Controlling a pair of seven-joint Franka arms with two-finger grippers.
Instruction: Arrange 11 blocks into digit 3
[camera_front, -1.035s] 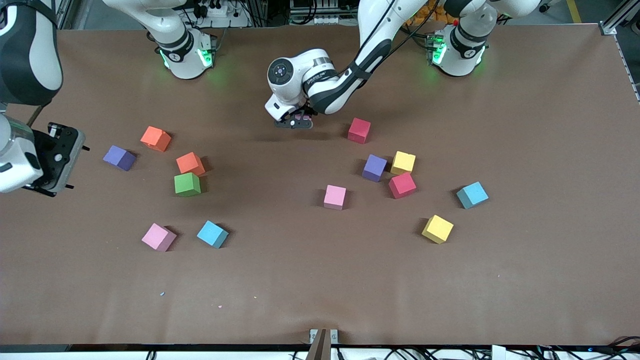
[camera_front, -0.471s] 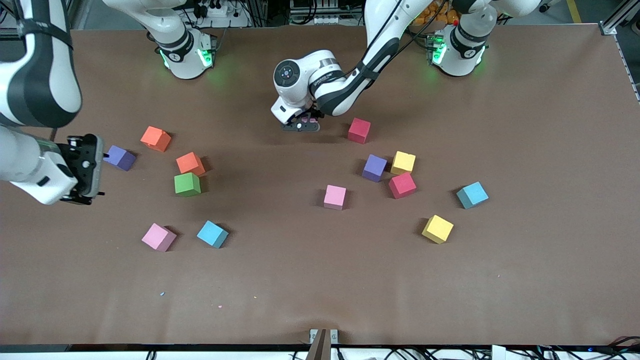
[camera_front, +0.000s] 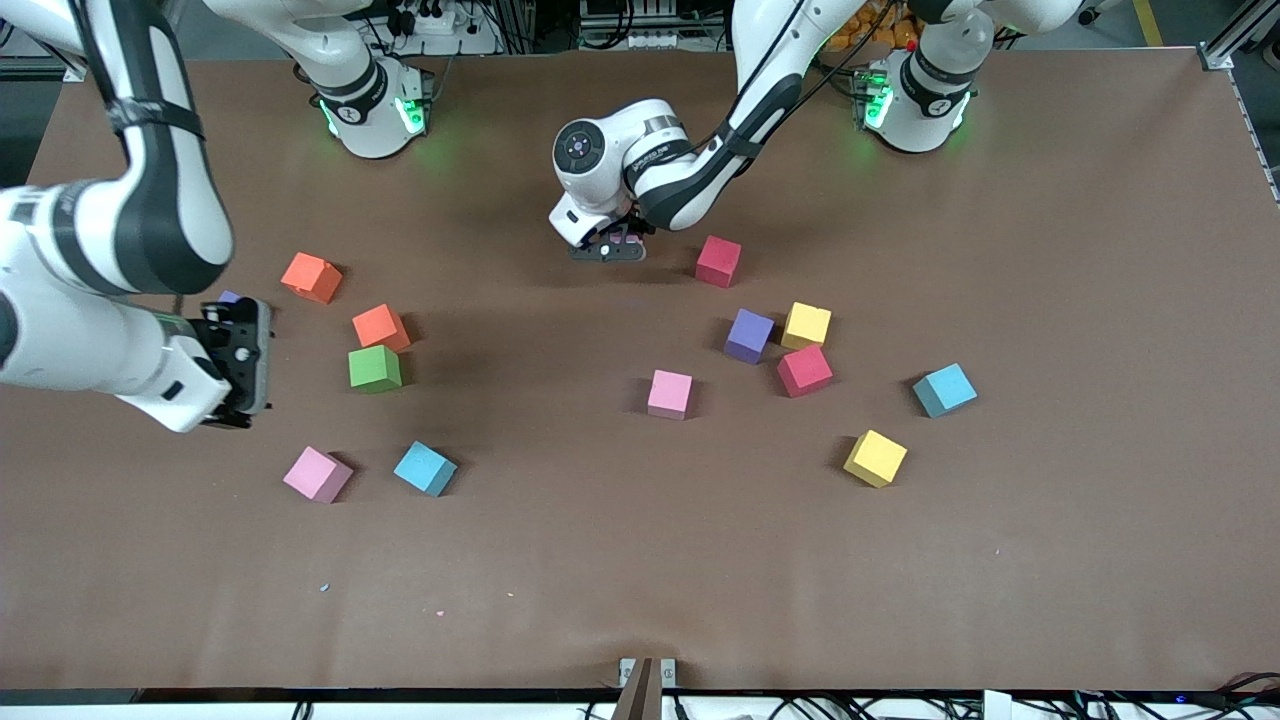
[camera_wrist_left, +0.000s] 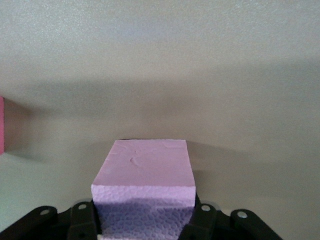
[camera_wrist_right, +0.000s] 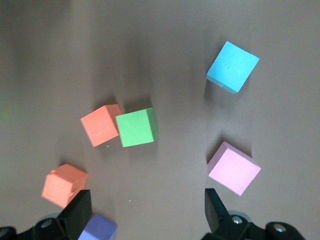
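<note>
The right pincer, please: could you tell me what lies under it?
Under the open right pincer, a purple block shows between its fingers, mostly covered in the front view. Its full outline stays hidden.

Loose foam cubes (camera_front: 669, 393) scatter flat across the worktop (camera_front: 640, 560); a lilac cube (camera_wrist_left: 144, 172) sits clamped in the left pincer (camera_front: 610, 247).

surface: brown matte table cover (camera_front: 640, 560) fills almost whole frame | specks: few small light crumbs lie on it at lower left | upper edge: cables and a power strip (camera_front: 425, 18) | upper right corner: grey floor with yellow line (camera_front: 1148, 20), aluminium frame (camera_front: 1235, 35) | bottom centre: small metal bracket (camera_front: 646, 675), black cables
</note>
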